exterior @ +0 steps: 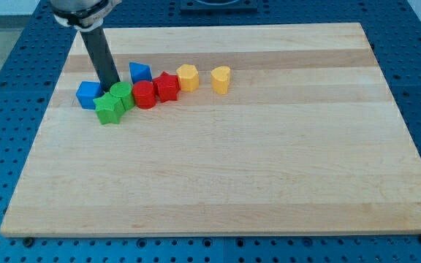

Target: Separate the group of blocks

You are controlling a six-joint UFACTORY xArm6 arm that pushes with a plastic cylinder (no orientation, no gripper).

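My tip (pixel 111 88) stands at the upper left of the wooden board (pixel 218 175), in the middle of the group's left end. It sits just right of a blue block (pixel 88 93) and just above a green star block (pixel 109 109) and a green block (pixel 122 95). A blue triangular block (pixel 139 72) lies up and right of the tip. To the right run a red round block (pixel 144 94), a red star block (pixel 167 86) and a yellow hexagonal block (pixel 188 77). A yellow heart block (pixel 221 79) stands slightly apart.
The board lies on a blue perforated table (pixel 6 146). The arm's body (pixel 82 11) hangs over the board's top left corner.
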